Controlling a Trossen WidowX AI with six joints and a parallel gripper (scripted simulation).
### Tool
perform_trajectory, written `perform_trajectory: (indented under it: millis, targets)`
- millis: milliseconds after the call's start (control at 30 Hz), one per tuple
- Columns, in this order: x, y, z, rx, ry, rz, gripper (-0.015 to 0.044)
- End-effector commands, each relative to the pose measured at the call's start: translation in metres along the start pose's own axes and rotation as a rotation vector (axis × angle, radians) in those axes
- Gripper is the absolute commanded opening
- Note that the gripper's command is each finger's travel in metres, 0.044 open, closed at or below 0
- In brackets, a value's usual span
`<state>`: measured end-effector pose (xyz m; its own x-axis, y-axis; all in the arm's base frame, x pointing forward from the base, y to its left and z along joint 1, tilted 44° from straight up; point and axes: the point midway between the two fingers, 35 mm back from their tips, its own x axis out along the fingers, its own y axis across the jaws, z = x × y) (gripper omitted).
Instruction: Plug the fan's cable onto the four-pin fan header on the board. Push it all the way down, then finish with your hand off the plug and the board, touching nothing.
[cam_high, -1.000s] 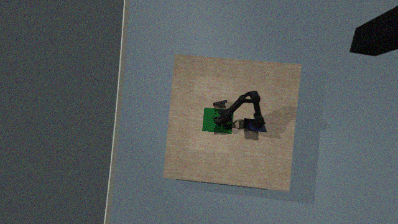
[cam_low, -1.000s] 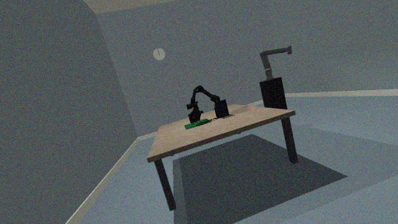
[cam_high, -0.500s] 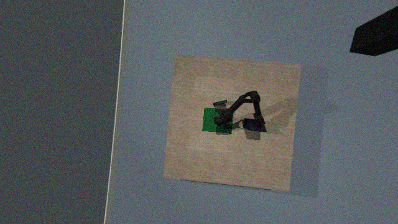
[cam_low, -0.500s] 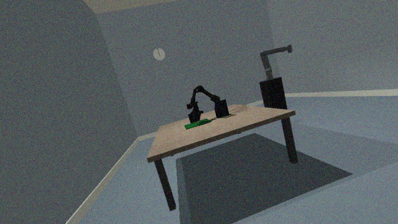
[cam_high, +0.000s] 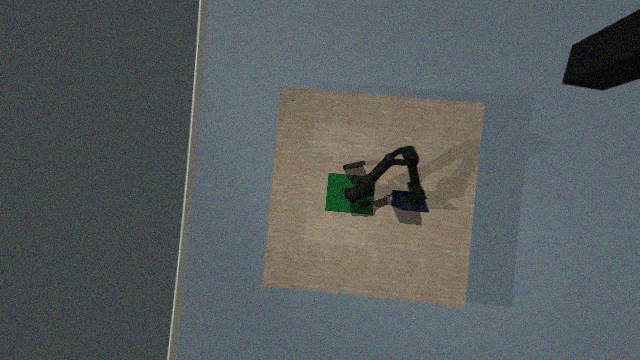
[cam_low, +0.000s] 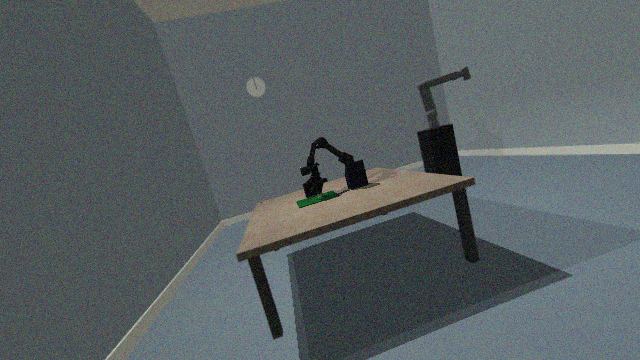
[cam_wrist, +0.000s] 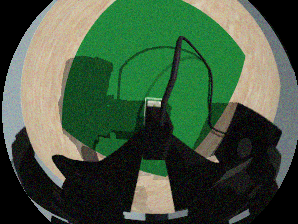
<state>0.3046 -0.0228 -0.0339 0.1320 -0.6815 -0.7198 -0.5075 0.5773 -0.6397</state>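
The green board (cam_high: 337, 196) (cam_low: 306, 202) (cam_wrist: 145, 30) lies flat on the table. My gripper (cam_high: 356, 194) (cam_low: 313, 194) (cam_wrist: 153, 134) points down over the board, shut on the black plug (cam_wrist: 153, 119). In the wrist view the pale fan header (cam_wrist: 154, 103) shows just beyond the plug, partly covered by it. The plug is lined up closely with it, but its depth on the pins cannot be told. The black cable (cam_wrist: 175, 70) rises from the plug, loops over and comes down at the right. The fingers hide the plug's near side; both are too small to make out in the top and exterior views.
A dark block (cam_wrist: 250, 131) with a round disc stands at the right in the wrist view, where the cable ends. The arm's dark blue base (cam_high: 402, 200) (cam_low: 356, 174) stands beside the board on the wooden table (cam_high: 350, 260) (cam_low: 295, 227).
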Motion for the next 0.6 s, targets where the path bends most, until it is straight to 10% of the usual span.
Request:
perform_trajectory:
  millis: [0, 567]
  targets:
    - [0.002, 0.002, -0.002, -0.007, 0.001, 0.000, 0.0000]
    - [0.014, 0.003, -0.004, -0.012, 0.001, -0.001, 0.0000]
